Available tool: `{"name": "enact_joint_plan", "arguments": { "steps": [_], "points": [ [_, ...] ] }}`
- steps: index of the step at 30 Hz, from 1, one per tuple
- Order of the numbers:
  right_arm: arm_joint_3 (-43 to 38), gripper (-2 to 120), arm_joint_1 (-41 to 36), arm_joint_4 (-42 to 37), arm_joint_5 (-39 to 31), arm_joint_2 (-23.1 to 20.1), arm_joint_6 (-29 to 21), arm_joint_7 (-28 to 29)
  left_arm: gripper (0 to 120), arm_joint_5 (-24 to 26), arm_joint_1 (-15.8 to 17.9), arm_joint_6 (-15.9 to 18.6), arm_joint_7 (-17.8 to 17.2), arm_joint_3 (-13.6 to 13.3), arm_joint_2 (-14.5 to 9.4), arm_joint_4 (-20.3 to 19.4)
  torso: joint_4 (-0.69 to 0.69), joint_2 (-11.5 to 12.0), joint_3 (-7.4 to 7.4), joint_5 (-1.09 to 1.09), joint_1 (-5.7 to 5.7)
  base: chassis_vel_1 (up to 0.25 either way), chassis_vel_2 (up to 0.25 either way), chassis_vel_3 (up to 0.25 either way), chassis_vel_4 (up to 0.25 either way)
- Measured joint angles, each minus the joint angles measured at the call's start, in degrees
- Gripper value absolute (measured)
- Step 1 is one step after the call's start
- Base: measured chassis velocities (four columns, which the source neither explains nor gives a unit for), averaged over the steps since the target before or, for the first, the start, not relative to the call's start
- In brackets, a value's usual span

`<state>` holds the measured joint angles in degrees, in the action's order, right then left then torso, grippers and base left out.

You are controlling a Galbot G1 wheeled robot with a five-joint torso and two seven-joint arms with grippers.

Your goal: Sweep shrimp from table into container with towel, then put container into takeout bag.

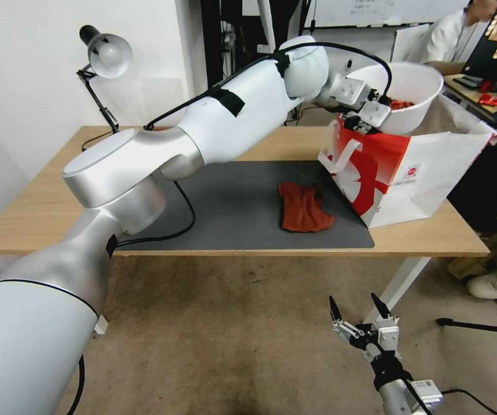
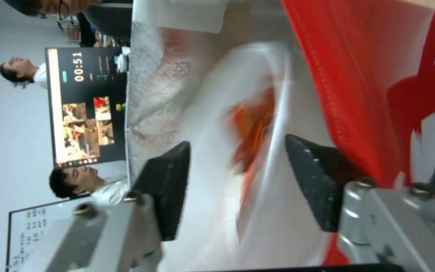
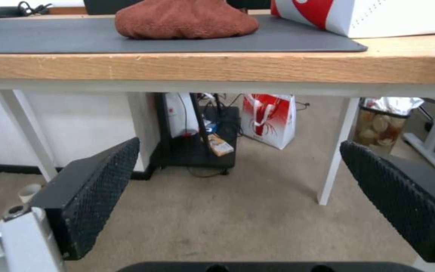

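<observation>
Left gripper (image 1: pixel 369 118) releasing near rim of container (image 1: pixel 415 86), shrimp (image 1: pixel 401 105) inside, just above open mouth of takeout bag (image 1: pixel 427 173) at table (image 1: pixel 41 202) 2 o'clock; drop looks straight down, w/ bag's near wall touching under gripper. Towel (image 1: pixel 303 208) flat on mat (image 1: pixel 231 202) at bag's 9 o'clock, out of way. Right gripper (image 1: pixel 359 311) parked below table edge, fingers spread, holding nothing.
</observation>
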<state>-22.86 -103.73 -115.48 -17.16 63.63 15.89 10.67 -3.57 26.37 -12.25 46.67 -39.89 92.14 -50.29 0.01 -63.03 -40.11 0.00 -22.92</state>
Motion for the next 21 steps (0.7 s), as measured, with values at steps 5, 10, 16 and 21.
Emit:
{"name": "enact_joint_plan", "arguments": {
  "steps": [5, 10, 16, 21],
  "points": [
    [0.0, 100, 0.11, 0.43, -0.16, -0.5, 0.0, -0.06, 70, 1.54, 0.11, 1.09, -0.39, -0.46, 0.0, -1.57, -0.02, 0.0, 0.0, 0.0, 0.0, 0.0, 0.0, 0.0, 0.0],
    [-0.07, 100, 0.69, 1.27, -0.9, -0.72, 0.01, -0.14, 88, 6.74, 0.14, 3.2, -1.54, -1.33, -0.11, -1.86, 0.01, 0.0, 0.0, -0.01, -0.01, 0.0, 0.0, 0.0, 0.0],
    [-0.05, 100, 0.67, 1.5, -0.98, -0.65, 0.01, -0.36, 100, 10.5, 0.31, 5.25, -4.73, -1.82, -0.09, -2.17, -0.02, 0.0, 0.0, 0.0, 0.0, 0.0, 0.0, 0.0, 0.0],
    [-0.07, 100, 0.83, 1.3, -0.98, -0.83, 0.01, -0.37, 100, 11.57, 0.28, 5.18, -8.04, -1.81, -0.18, -0.24, -0.01, 0.0, 0.0, 0.0, 0.0, 0.0, 0.0, 0.0, 0.0]
  ]
}}
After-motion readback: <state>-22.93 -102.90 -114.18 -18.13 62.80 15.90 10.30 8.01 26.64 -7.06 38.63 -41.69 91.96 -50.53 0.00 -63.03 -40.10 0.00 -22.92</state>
